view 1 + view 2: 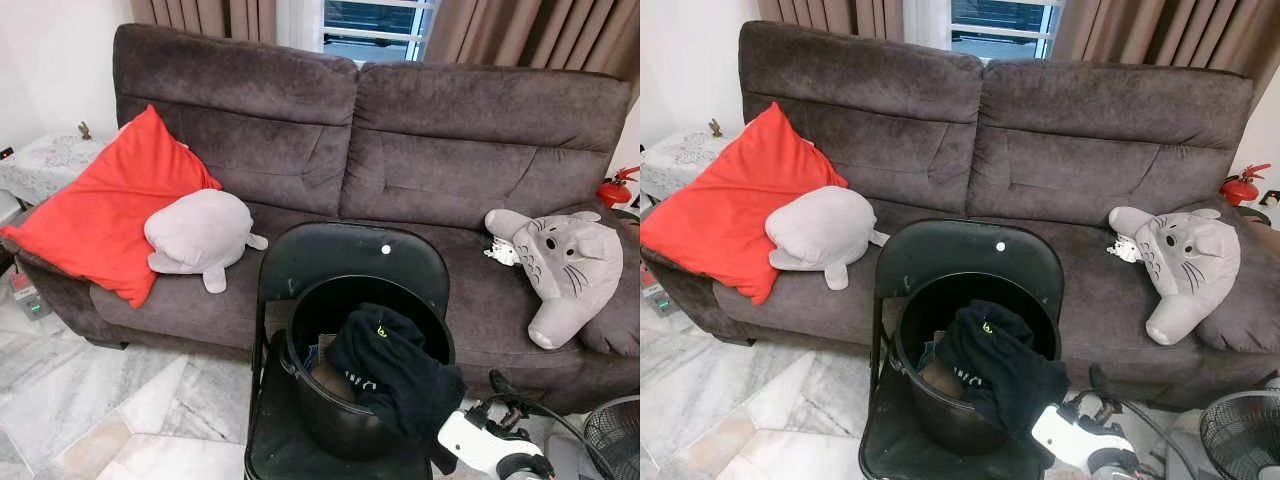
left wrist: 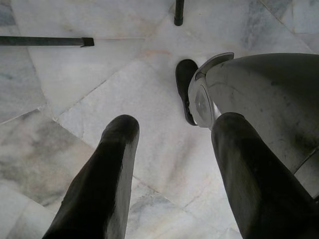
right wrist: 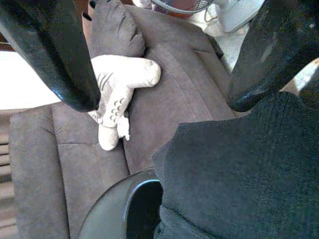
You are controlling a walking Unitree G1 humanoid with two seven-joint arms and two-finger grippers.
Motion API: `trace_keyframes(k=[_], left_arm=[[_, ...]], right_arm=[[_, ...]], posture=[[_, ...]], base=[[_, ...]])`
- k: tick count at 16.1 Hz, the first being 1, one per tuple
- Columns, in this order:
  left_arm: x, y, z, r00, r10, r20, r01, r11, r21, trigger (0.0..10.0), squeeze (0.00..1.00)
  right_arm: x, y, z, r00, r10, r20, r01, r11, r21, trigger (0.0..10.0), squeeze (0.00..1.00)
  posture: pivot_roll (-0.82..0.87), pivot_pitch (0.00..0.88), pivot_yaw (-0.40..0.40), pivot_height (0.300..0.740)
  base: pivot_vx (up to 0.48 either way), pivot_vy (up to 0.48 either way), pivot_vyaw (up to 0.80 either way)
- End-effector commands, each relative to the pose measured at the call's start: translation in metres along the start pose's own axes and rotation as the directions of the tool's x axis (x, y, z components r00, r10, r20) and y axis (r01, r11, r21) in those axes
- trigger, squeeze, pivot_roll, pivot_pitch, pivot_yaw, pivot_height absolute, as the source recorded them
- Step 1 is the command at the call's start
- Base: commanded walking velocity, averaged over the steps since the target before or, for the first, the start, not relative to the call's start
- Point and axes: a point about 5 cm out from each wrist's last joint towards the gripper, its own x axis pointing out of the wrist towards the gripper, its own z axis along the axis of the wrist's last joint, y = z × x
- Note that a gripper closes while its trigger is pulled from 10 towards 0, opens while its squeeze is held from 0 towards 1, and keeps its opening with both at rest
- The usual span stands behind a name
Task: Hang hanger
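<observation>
Bucket (image 1: 345,400) sitting on black chair (image 1: 350,260) before sofa (image 1: 430,150), black garment (image 1: 395,375) draping over rim. We are keeping right gripper (image 3: 159,64) low, fingers wide, beside garment; left gripper (image 2: 169,164) hanging wide over floor. Hanger unseen; task barely starting.

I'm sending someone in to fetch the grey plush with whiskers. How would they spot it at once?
Look at the brown sofa. On its seat at the robot's right end lies the whiskered grey plush, away from the red cushion. Unlike the plain grey plush beside that cushion, it has pointed ears and a drawn face.
</observation>
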Motion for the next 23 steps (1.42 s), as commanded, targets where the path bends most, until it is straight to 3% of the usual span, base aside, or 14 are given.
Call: trace_keyframes(k=[1,7,13,19,23], left_arm=[[0.000,-0.003,-0.003,1.000,-0.011,-0.020,0.011,1.000,-0.003,10.0,0.00],[0.000,-0.002,-0.003,1.000,-0.009,-0.020,0.009,1.000,-0.009,10.0,0.00],[0.000,-0.001,-0.004,1.000,-0.006,-0.021,0.006,1.000,-0.005,10.0,0.00],[0.000,0.000,-0.004,1.000,-0.013,-0.025,0.013,1.000,0.004,10.0,0.00],[0.000,0.000,-0.003,1.000,-0.014,-0.025,0.014,1.000,0.006,10.0,0.00]], right_arm=[[-0.001,0.003,-0.003,1.000,0.020,-0.020,-0.019,1.000,0.012,10.0,0.00],[0.002,0.011,0.004,0.997,0.071,-0.017,-0.070,0.997,0.028,10.0,0.00],[0.005,0.006,0.008,1.000,0.012,0.016,-0.013,0.999,0.034,10.0,0.00],[-0.006,0.002,0.012,0.994,-0.079,0.076,0.078,0.997,0.019,10.0,0.00],[-0.015,0.003,0.015,0.992,-0.071,0.108,0.071,0.997,0.004,10.0,0.00]], posture=[[0.05,0.000,-0.052,0.740],[0.06,0.000,-0.052,0.740],[0.06,0.000,-0.048,0.740],[0.05,0.000,-0.040,0.740],[0.05,0.000,-0.043,0.740]], base=[[0.000,0.000,0.00],[0.000,0.000,0.00],[0.000,0.000,0.00],[0.000,0.000,0.00],[0.000,0.000,0.00]])
